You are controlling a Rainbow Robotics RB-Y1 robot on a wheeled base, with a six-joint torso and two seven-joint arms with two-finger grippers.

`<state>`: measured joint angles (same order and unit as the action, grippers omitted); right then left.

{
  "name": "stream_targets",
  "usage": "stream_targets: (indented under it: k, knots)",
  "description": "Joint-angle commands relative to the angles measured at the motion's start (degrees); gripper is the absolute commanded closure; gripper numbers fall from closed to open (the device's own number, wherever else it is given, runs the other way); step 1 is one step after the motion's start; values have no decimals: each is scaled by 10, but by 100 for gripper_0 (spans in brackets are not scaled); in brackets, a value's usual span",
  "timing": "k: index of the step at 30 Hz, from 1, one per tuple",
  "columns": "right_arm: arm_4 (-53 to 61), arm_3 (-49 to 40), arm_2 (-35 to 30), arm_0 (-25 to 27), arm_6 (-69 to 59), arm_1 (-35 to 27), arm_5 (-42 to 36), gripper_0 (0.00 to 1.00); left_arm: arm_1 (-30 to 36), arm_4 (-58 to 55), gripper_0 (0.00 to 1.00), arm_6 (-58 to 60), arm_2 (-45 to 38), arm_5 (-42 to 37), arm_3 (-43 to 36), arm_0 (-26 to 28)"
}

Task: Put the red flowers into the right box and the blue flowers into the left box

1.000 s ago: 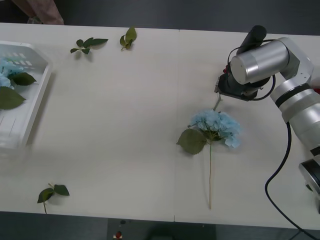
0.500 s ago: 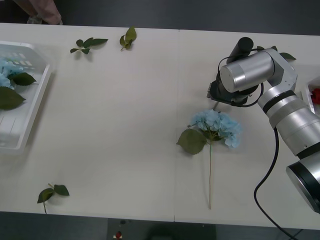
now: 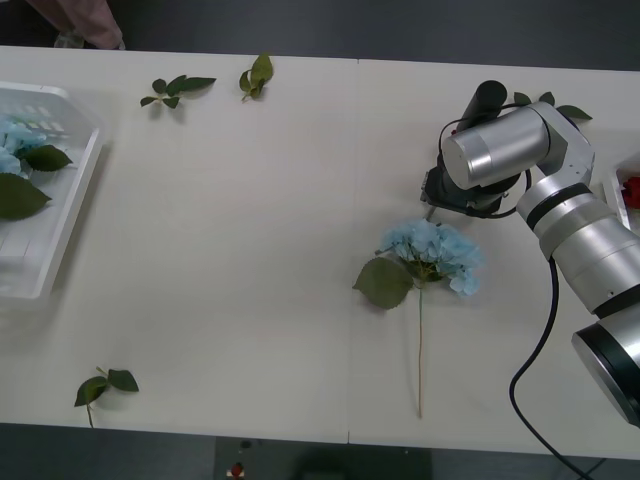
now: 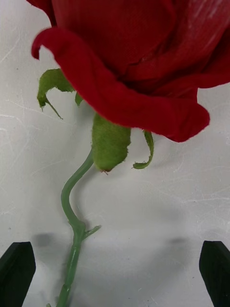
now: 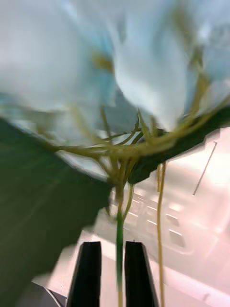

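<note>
Right gripper (image 4: 115, 273), jaws spread, hovers over a rose (image 4: 129, 62); centre its stem (image 4: 72, 225) before closing. Left gripper (image 5: 113, 268) opens around a hydrangea stem (image 5: 119, 240).

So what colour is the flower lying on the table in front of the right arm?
Pale blue hydrangea, clearest in the front view.

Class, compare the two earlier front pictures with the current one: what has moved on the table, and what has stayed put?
The right arm swung left over the last second, then eased slightly back; its wrist now hangs just beside the blue hydrangea lying on the table. The right gripper is open over a red rose. The hydrangea, the left box and the loose leaf sprigs have not shifted.
</note>
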<state>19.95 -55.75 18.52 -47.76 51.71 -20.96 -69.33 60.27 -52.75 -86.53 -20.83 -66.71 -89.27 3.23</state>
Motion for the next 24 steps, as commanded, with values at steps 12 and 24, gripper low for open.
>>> stream_targets:
  k: [12, 24]
  knots:
    - [-24, -3, -3, -20, -20, 35, 2, 0, 27, -51, 3, -23, -24, 11, -31, -5]
    - [-28, 0, -3, -19, -22, 43, 2, 0, 27, -120, 2, 36, -23, -70, -90, -77]
